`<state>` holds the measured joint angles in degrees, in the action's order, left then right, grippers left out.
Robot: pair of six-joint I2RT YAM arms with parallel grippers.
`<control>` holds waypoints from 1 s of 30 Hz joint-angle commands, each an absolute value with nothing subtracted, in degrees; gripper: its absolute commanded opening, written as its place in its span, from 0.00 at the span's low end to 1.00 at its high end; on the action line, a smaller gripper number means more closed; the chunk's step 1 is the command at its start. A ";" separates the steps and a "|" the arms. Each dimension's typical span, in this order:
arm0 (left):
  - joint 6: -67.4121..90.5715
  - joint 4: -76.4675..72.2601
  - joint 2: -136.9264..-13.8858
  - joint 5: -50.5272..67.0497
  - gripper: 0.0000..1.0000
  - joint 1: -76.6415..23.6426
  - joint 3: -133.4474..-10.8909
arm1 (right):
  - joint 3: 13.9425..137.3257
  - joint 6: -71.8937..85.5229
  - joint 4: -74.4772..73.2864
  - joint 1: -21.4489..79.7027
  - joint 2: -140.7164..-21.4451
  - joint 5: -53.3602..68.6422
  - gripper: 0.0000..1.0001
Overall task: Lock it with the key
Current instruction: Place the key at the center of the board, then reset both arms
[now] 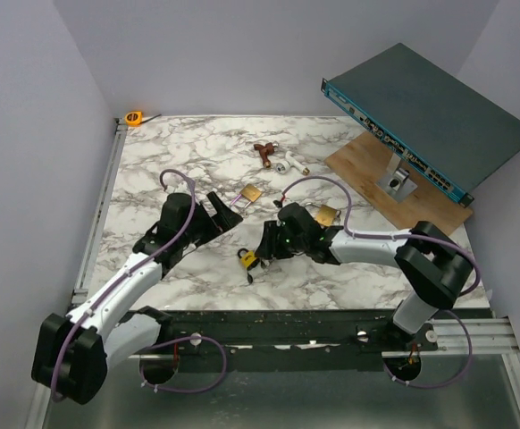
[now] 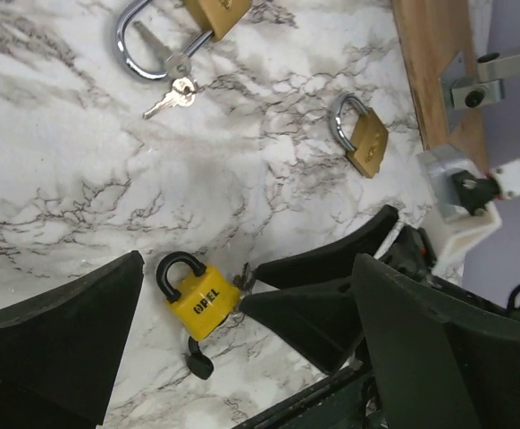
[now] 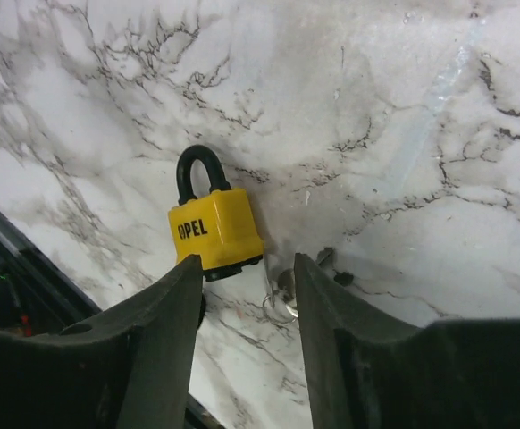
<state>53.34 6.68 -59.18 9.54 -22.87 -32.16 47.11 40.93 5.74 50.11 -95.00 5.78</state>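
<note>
Yellow plastic covers the small padlock with the black shackle (image 3: 215, 231), which lies flat on the white marble bench (image 1: 153, 170), its shackle apparently seated in the body. The tiny silvery key on its small ring (image 3: 282, 295) lies just beside the padlock's base; whether its blade sits in the keyhole cannot be told.

The likely trouble from here is that the key is small and low against the stone. Closing fingers could skid it aside or push the light padlock away, since nothing braces the lock.

The right end effector (image 3: 248, 266) stands partly open, its fingers (image 3: 331, 331) straddling the key and ring and pinching nothing. The left end effector (image 1: 224, 210) is spread wide, holds nothing, and hangs near the padlock without touching it.
</note>
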 commanded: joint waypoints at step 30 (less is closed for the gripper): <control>29.97 37.96 -50.64 -8.25 0.99 -37.22 -63.53 | 55.91 36.60 -10.02 50.72 -61.89 -13.62 0.97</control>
<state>31.68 36.42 -52.62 -5.80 -37.15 -63.55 55.13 38.30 -7.84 50.57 -62.89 -10.07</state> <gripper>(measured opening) 0.984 0.965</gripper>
